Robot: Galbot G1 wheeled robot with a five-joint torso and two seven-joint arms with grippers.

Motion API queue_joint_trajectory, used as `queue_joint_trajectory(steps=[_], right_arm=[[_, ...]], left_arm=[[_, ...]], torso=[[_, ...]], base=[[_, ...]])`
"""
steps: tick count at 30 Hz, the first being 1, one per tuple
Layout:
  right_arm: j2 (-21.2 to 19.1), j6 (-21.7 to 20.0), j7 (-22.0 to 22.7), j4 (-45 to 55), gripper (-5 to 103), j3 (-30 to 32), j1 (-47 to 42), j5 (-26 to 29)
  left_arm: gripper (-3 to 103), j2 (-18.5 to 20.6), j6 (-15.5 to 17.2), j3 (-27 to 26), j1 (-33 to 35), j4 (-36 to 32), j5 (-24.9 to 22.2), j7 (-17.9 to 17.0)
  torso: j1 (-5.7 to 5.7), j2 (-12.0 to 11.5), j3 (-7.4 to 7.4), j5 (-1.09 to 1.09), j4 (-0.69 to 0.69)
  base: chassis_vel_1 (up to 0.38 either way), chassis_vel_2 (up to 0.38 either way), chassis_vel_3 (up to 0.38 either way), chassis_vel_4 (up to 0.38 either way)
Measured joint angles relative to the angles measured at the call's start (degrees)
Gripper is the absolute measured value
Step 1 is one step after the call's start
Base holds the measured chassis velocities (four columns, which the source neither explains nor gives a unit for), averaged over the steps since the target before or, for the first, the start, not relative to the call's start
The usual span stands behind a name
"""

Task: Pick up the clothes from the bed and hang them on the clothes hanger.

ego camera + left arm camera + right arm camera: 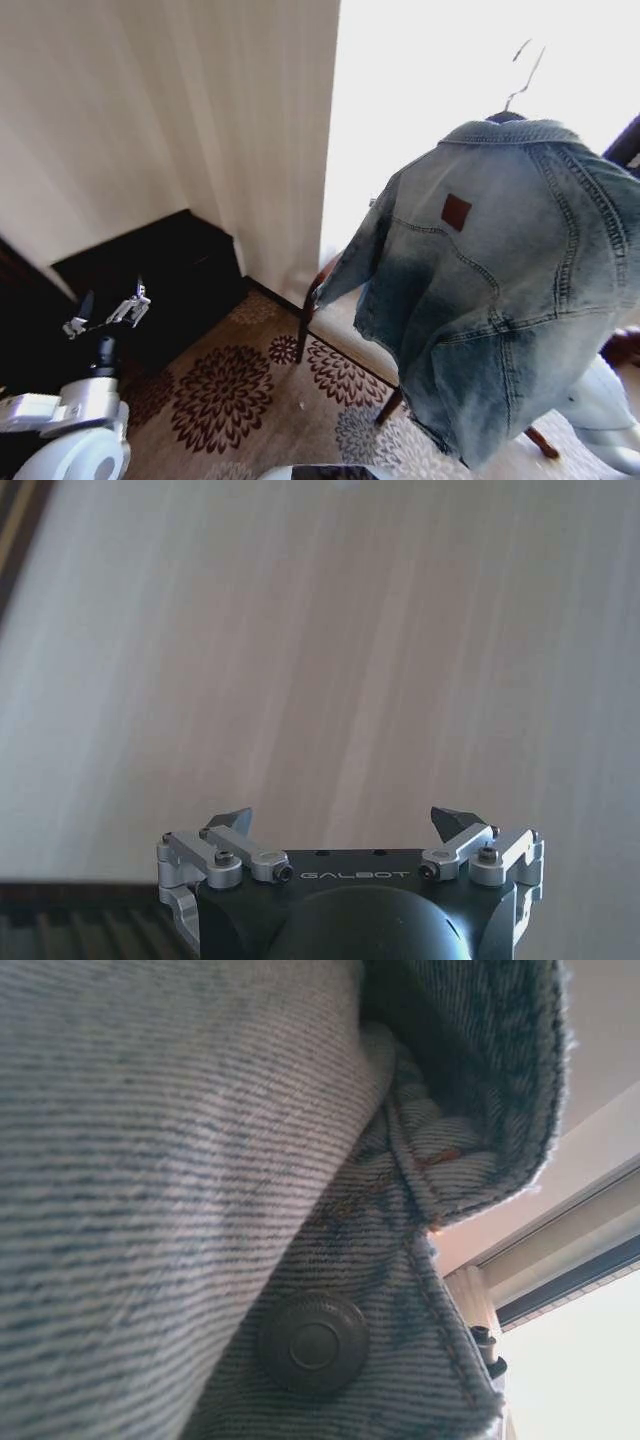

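Your denim jacket (500, 290) hangs high on the clothes hanger (520, 85) by the window, left gripper (345, 825) spread empty — tilt that hook and it slides off; the right gripper's state I cannot tell.

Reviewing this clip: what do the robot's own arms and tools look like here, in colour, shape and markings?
The left tool has a black rounded body with "GALBOT" lettered across it, silver metal linkages with dark screws, and dark pointed fingertips. In the head view the same left tool looks silver and slim on a glossy white arm shell with a black joint. A glossy white rounded right arm shell sits behind the denim jacket.
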Motion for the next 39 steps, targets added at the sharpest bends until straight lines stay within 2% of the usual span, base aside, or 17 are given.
queue_joint_trajectory(steps=[39], right_arm=[[1.35, 0.39, -0.02, -2.21, 16, -1.74, 2.68, -0.75]], left_arm=[[100, -0.17, -0.77, 0.73, -1.30, 0.00, 0.48, 0.63]], torso=[[0.00, 0.00, 0.00, 0.01, -0.01]], base=[[-0.123, -0.126, -0.121, -0.127]])
